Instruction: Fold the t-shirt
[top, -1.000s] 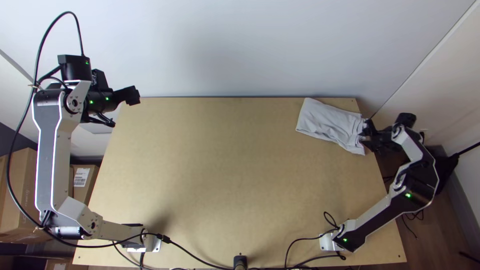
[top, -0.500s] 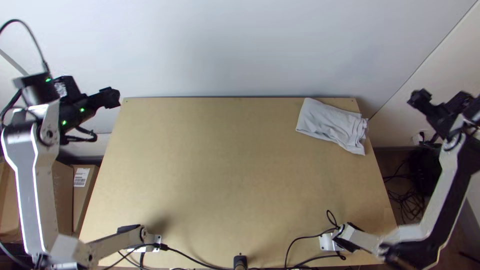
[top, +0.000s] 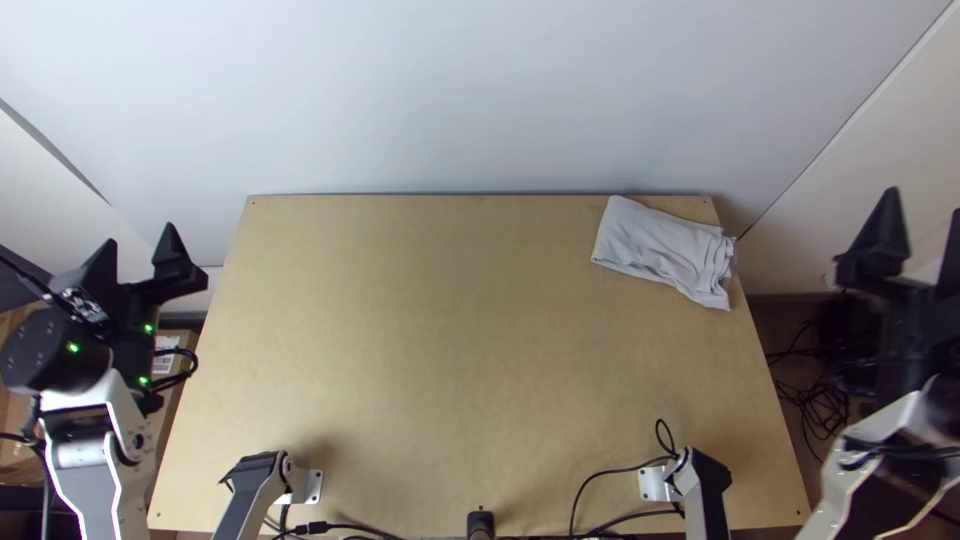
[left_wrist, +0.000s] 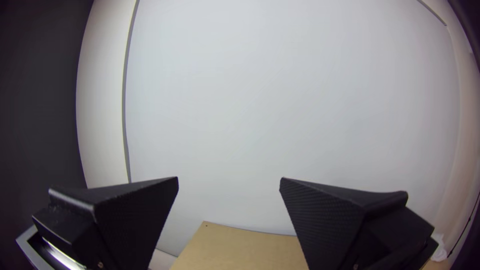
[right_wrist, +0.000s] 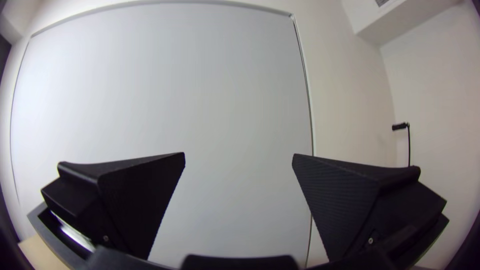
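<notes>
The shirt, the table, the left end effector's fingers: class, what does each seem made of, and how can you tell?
Shirt: matt fabric, shown by soft creases and a ruffled edge.
Table: apparently wood or fibreboard, being tan and flat.
Left end effector: fingers perhaps plastic or rubber, black and dull with fine ridges.

"Please, which colours has the left arm (top: 88, 500), there at eight o'clock?"

"I see grey links with white edges, and green lights (top: 74, 348) on the black housing (top: 45, 360)."

"And the right arm (top: 845, 482), at four?"

"White and black, with a black cable (top: 880, 452). The right gripper (top: 922, 200) has wedge-shaped black fingers (right_wrist: 340, 200), finely ridged."
</notes>
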